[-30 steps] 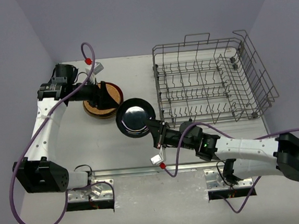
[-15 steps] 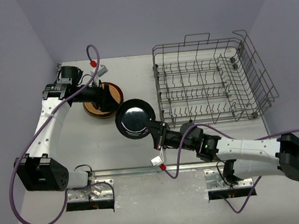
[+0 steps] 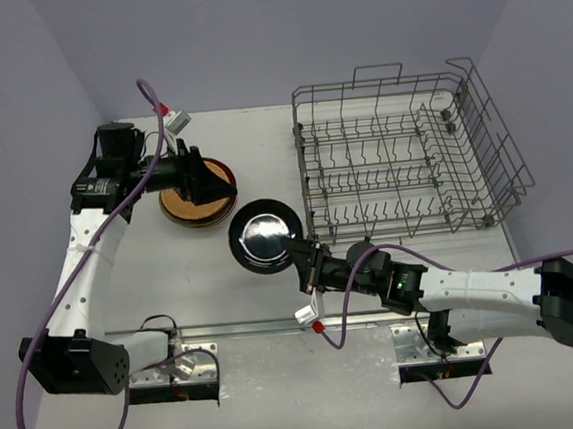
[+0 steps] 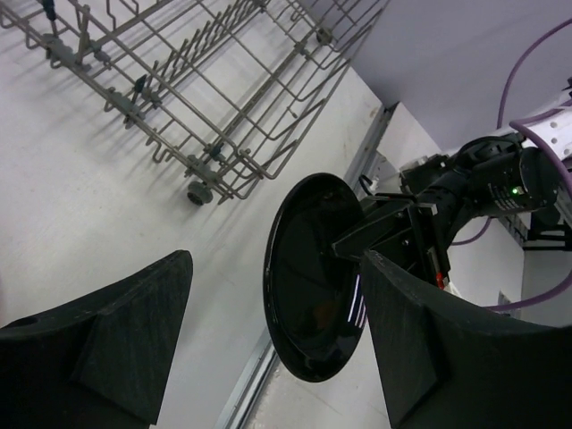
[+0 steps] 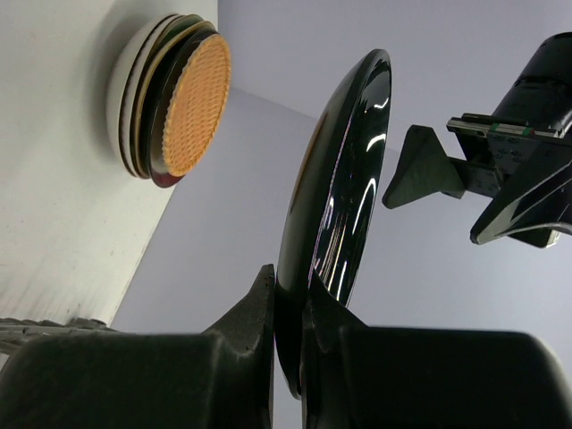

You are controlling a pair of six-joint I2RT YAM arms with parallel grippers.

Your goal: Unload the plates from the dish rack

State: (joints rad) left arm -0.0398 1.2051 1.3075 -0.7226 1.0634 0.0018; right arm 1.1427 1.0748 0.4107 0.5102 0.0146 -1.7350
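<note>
My right gripper (image 3: pixel 307 264) is shut on the rim of a glossy black plate (image 3: pixel 263 238), holding it above the table left of the dish rack (image 3: pixel 407 154). The plate also shows in the right wrist view (image 5: pixel 335 214) and in the left wrist view (image 4: pixel 308 286). My left gripper (image 3: pixel 213 183) is open and empty, above a stack of plates (image 3: pixel 197 198) with an orange-brown one on top (image 5: pixel 192 103). It faces the black plate with a gap between them. The grey wire rack holds no plates.
A metal rail (image 3: pixel 276 326) runs along the near table edge between the arm bases. Purple cables loop round both arms. The rack (image 4: pixel 206 98) fills the table's right side.
My left gripper has risen a little, away from the black plate. My right gripper has carried the plate slightly right and nearer.
</note>
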